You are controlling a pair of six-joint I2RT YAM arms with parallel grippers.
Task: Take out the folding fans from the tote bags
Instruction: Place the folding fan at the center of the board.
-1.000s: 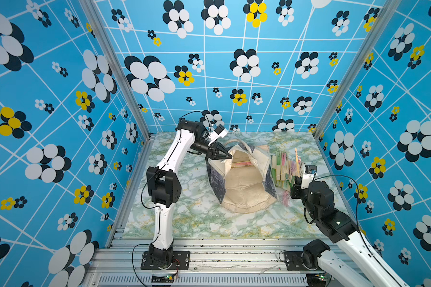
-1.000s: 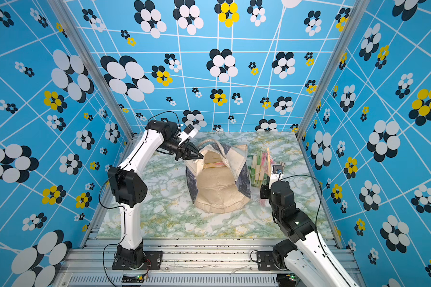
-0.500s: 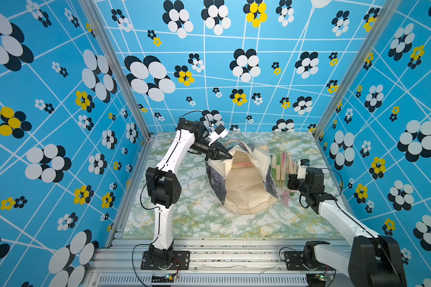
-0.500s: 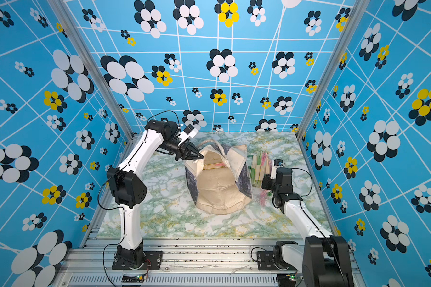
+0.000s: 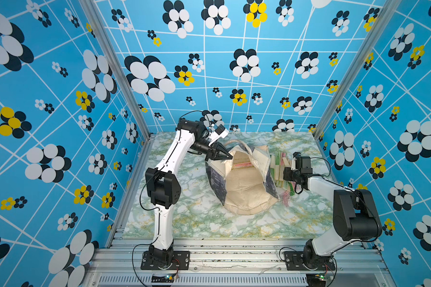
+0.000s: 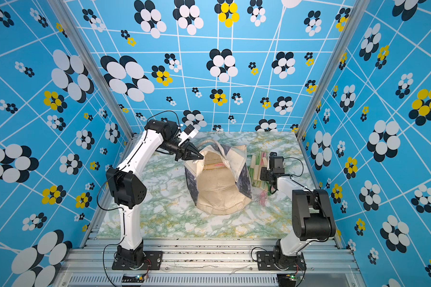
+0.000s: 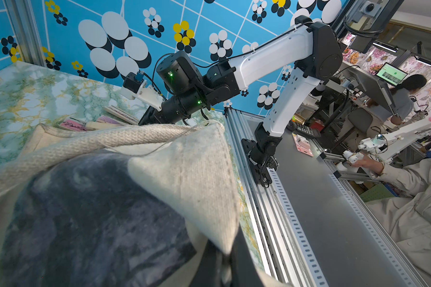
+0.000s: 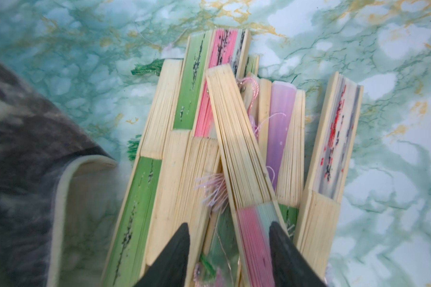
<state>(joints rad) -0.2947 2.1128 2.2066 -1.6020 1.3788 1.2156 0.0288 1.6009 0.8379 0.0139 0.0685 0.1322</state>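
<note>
With the left gripper [image 5: 228, 156] clenched on the bag [image 5: 244, 191] rim and the right gripper [image 8: 229, 228] spread, gripping nothing, over the fans [image 8: 234, 139] piled beside the bag, we judge the fan [image 5: 242, 164] inside light, stiff and slick, best pinched across its bamboo ribs mid-length.

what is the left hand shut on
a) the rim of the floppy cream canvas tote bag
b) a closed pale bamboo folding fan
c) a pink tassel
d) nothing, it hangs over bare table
a: in both top views the left hand pinches the rim of the floppy cream canvas tote bag, lifting its mouth open.
</note>
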